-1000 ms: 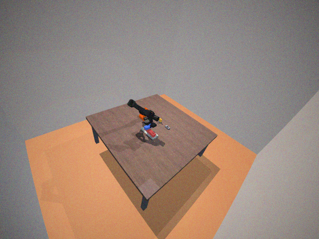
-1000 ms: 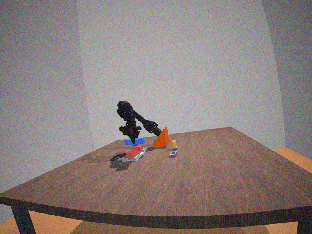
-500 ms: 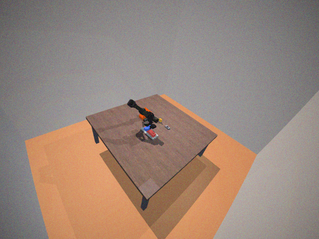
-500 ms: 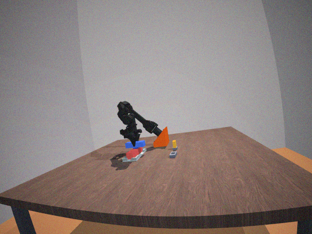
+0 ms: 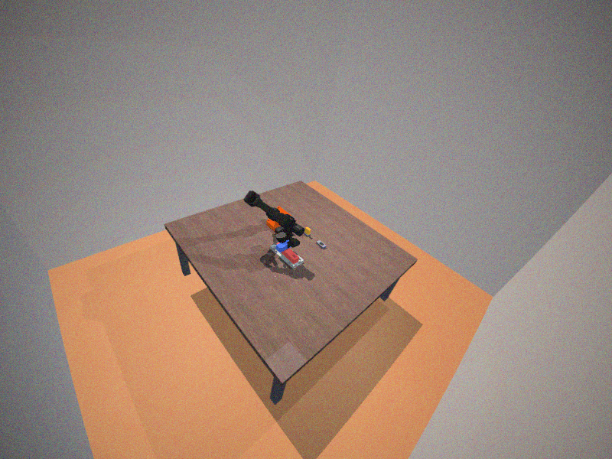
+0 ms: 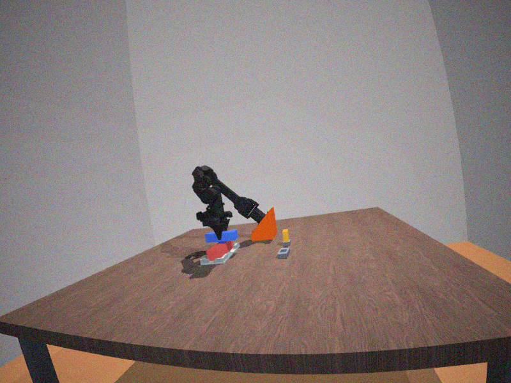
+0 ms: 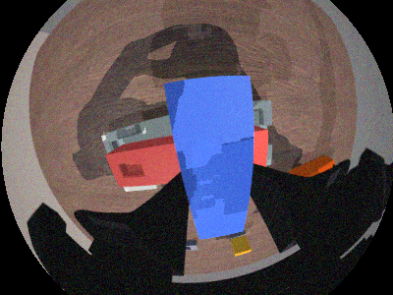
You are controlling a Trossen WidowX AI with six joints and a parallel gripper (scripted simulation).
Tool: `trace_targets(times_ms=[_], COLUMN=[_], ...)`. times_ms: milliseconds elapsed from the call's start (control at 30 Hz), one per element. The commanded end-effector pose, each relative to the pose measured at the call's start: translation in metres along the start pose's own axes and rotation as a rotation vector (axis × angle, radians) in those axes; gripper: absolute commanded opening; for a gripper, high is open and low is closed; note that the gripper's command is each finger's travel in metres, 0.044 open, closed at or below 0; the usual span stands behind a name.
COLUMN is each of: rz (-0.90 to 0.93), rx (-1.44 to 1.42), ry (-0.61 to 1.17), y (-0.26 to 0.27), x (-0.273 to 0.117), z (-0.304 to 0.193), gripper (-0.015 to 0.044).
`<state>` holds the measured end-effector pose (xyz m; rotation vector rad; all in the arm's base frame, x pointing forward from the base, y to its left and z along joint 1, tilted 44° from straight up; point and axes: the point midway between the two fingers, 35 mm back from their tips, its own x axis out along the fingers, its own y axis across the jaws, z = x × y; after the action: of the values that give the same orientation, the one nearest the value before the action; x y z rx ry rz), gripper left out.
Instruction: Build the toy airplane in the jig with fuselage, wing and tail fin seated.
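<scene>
My gripper (image 5: pixel 288 242) (image 6: pixel 220 237) (image 7: pixel 213 169) is shut on the blue wing (image 5: pixel 281 246) (image 6: pixel 229 235) (image 7: pixel 216 118), with a finger on either side of it. The wing is level, crosswise and just above the middle of the red fuselage (image 5: pixel 291 256) (image 6: pixel 220 251) (image 7: pixel 147 164). Its tab points down at the fuselage top; how far it is in the socket is hidden. The fuselage lies in the pale grey jig (image 5: pixel 296 265) (image 6: pixel 206 262) (image 7: pixel 159 128). The open tail socket shows in the wrist view. The yellow tail fin (image 5: pixel 307 230) (image 6: pixel 285 235) (image 7: pixel 241 246) stands upright in a small holder.
A small blue-grey holder (image 5: pixel 321 244) (image 6: pixel 283 253) (image 7: pixel 192 245) with an empty pocket stands near the tail fin. An orange block (image 5: pixel 271 224) (image 6: pixel 266 228) (image 7: pixel 314 166) stands by the arm's base. The wooden table's (image 5: pixel 326 296) (image 6: pixel 329 304) edges lie well away from the jig.
</scene>
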<state>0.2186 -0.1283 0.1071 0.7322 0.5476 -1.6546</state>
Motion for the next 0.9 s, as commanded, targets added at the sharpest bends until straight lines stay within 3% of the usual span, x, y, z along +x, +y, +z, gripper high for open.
trace_targets(times_ms=[0, 267, 467, 667, 867], rz=[0.000, 0.000, 0.000, 0.003, 0.003], rx=[0.002, 0.002, 0.001, -0.002, -0.018], ry=[0.000, 0.000, 0.002, -0.001, -0.002], y=[0.000, 0.000, 0.001, 0.000, 0.003], x=[0.000, 0.000, -0.009, -0.083, -0.085], z=[0.000, 0.000, -0.001, -0.002, -0.001], gripper=[0.0240, 0.0440, 0.0440, 0.0440, 0.0440])
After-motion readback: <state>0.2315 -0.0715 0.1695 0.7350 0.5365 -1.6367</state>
